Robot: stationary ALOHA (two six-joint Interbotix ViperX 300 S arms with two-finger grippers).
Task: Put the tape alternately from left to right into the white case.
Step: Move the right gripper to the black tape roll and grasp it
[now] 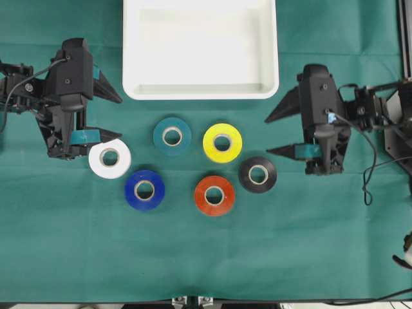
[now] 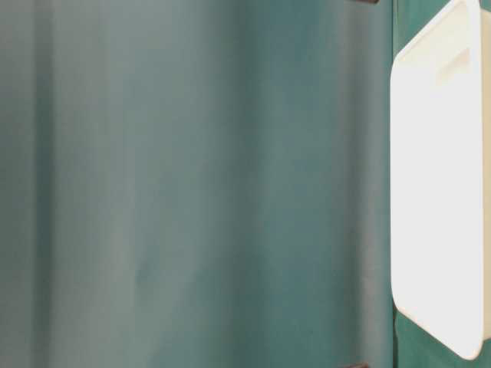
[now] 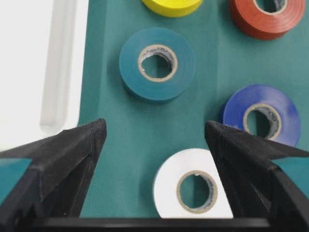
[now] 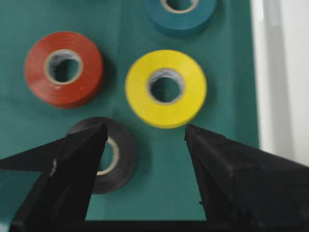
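Six rolls of tape [image 1: 193, 164] mid-frame overhead, I see | white case [image 1: 200, 90] top centre | left gripper [image 1: 116, 116], right gripper [image 1: 273, 134] fingers apart | table-level view: case rim, blurred cloth [image 2: 192, 184].

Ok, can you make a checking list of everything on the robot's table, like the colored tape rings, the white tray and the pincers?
Surface: green cloth tabletop, smooth.
Job's things: six ring-shaped tape rolls lying flat on the cloth: white, blue, teal, yellow, red-orange, black. Glossy white rectangular tray behind them holds nothing.
Clutter: nothing seen.
Grippers: left pincer open, beside the white roll; right pincer open, beside the black roll. Neither holds anything.
Cables: black cable looping by the right arm; another on the left arm.
Surroundings: metal frame at the right edge.
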